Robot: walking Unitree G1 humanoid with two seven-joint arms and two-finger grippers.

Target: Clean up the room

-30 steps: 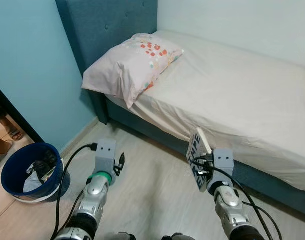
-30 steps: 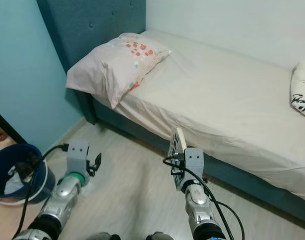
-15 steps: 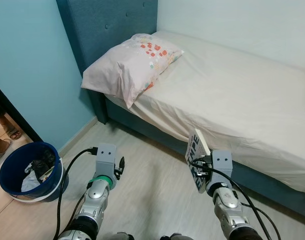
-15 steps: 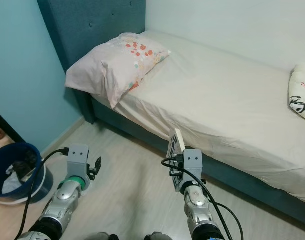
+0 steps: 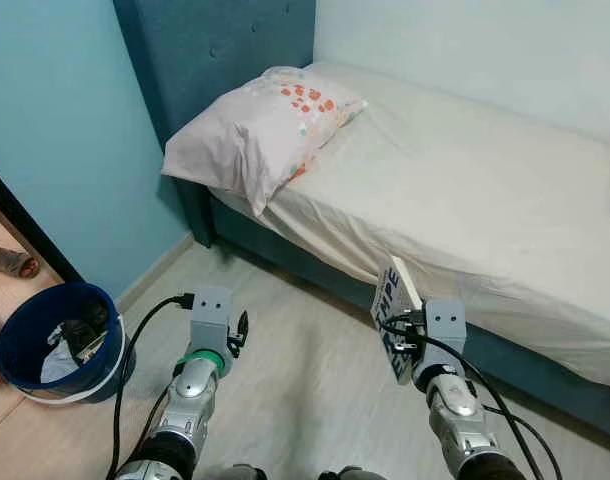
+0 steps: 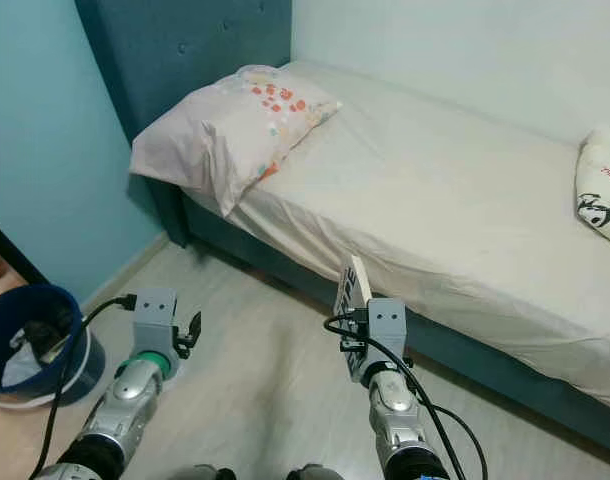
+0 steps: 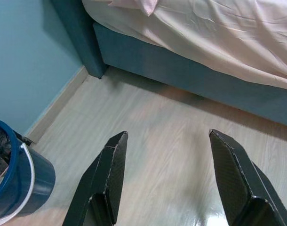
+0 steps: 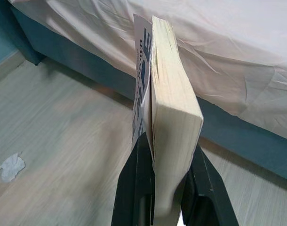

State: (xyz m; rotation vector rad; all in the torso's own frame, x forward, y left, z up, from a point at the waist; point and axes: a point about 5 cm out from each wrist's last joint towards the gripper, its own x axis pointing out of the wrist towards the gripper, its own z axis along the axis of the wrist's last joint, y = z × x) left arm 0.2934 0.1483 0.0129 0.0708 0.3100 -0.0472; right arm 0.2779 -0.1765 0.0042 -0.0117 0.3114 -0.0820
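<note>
Left eye view has the bed (image 5: 505, 190) as the biggest thing before me, its cream sheet hanging over a dark teal base, with the teal headboard (image 5: 220, 50) in the corner where the light blue wall (image 5: 55, 130) meets the white one. At the head end lies 1 pale pink pillow (image 5: 260, 125) with orange marks, overhanging the mattress edge, and at the far right edge of the right eye view a white cushion (image 6: 603, 195) with a black print rests on the sheet. Pale wood floor (image 5: 305, 350) runs along the bed's side. By the blue wall, at my left, stands a dark blue bucket (image 5: 50, 340) with a white handle, holding crumpled scraps. My right gripper (image 8: 164, 181) is clenched on a book (image 8: 169, 94), its 2 black fingers pinching the lower end so the book stands up on edge, cream page block showing and a white cover with blue lettering on 1 side; it sits over the floor just in front of the bed base. My left gripper (image 7: 164, 176) hangs released over bare floor, jaws set wide apart, bucket off to its side. Smallest, a crumpled white scrap (image 8: 11, 167) lies on the floor near the book.
</note>
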